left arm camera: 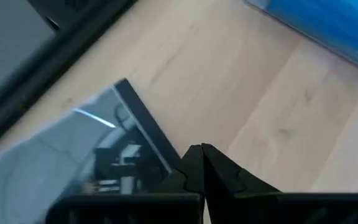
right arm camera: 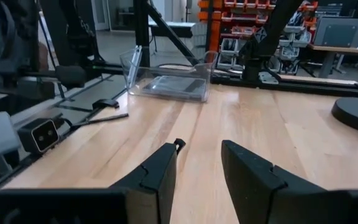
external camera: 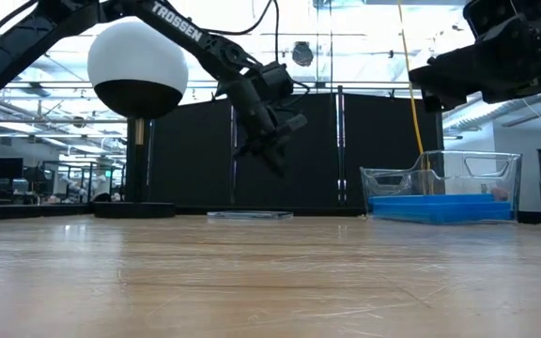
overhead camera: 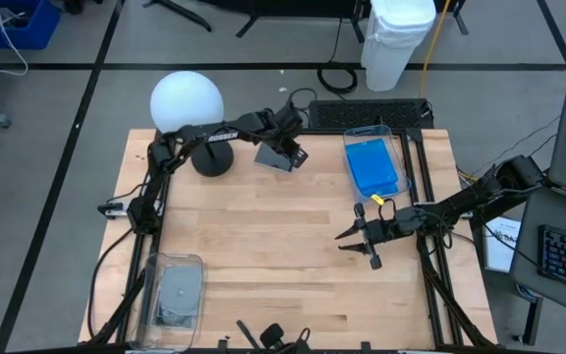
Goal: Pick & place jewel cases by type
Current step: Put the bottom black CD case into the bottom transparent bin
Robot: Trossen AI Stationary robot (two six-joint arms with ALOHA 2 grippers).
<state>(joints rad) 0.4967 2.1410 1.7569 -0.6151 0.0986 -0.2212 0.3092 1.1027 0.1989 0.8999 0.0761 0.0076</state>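
Note:
A dark grey jewel case point(overhead camera: 271, 157) lies flat on the table near its far edge, beside the lamp's black base point(overhead camera: 212, 157). My left gripper point(overhead camera: 296, 154) hangs shut a little above the case's right edge point(left arm camera: 145, 124), slanting down, with nothing between its fingers; the low view shows the gripper point(external camera: 278, 161) clear of the case point(external camera: 249, 215). Blue jewel cases point(overhead camera: 373, 165) lie in a clear bin point(overhead camera: 386, 133) at the far right. Dark grey cases point(overhead camera: 177, 293) lie in a clear bin point(overhead camera: 197, 264) at the near left. My right gripper point(overhead camera: 359, 248) waits open above the table's right part.
A white globe lamp point(overhead camera: 187, 101) stands at the far left next to my left arm. A small black part point(right arm camera: 107, 103) and a thin rod reach in over the table's near edge by the near-left bin. Bare wood fills the table's middle.

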